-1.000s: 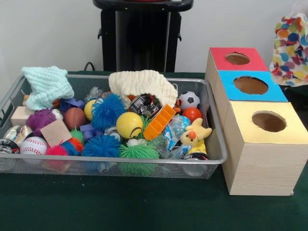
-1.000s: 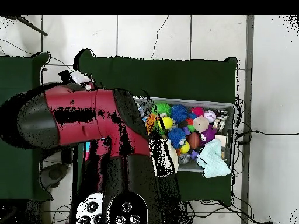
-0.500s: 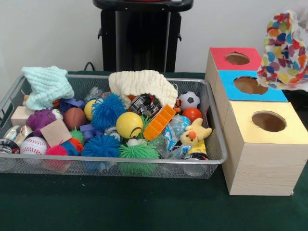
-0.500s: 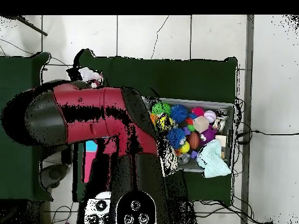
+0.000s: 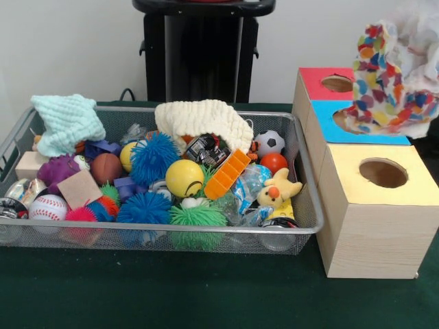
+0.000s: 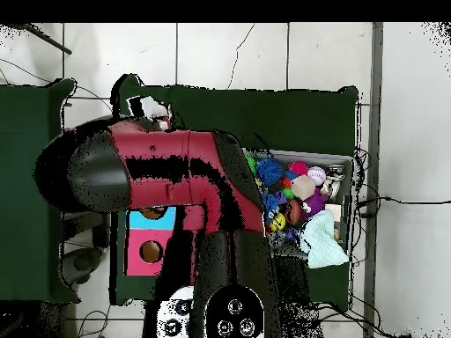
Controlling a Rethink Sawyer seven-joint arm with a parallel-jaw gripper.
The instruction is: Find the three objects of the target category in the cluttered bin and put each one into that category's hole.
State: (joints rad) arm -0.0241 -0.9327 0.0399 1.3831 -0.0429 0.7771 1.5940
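A polka-dot cloth (image 5: 391, 82), white with many coloured spots, hangs in the air at the right of the front view, above the blue-topped box (image 5: 357, 123) and partly covering its hole. The gripper carrying it is not visible in the front view; its jaws are closed on the cloth. In the overhead view the red and black arm (image 6: 167, 172) spreads over the left half of the table and hides the bin's left portion.

Three wooden boxes stand in a row just beside the wire mesh bin (image 5: 305, 205): a red-topped box (image 5: 336, 83) farthest back, the blue-topped one in the middle, and a yellow-topped box (image 5: 381, 205) nearest the camera, each with a round hole in its top.

The bin remains crowded. A mint knitted cloth (image 5: 67, 122) lies at its back left corner and a cream knitted cloth (image 5: 202, 120) at the back centre. Among the clutter are a yellow ball (image 5: 184, 178), blue spiky ball (image 5: 153, 157), green spiky ball (image 5: 197, 219), baseball (image 5: 48, 207), small soccer ball (image 5: 270, 142), orange plastic grid (image 5: 228, 174) and a yellow plush toy (image 5: 278, 190).
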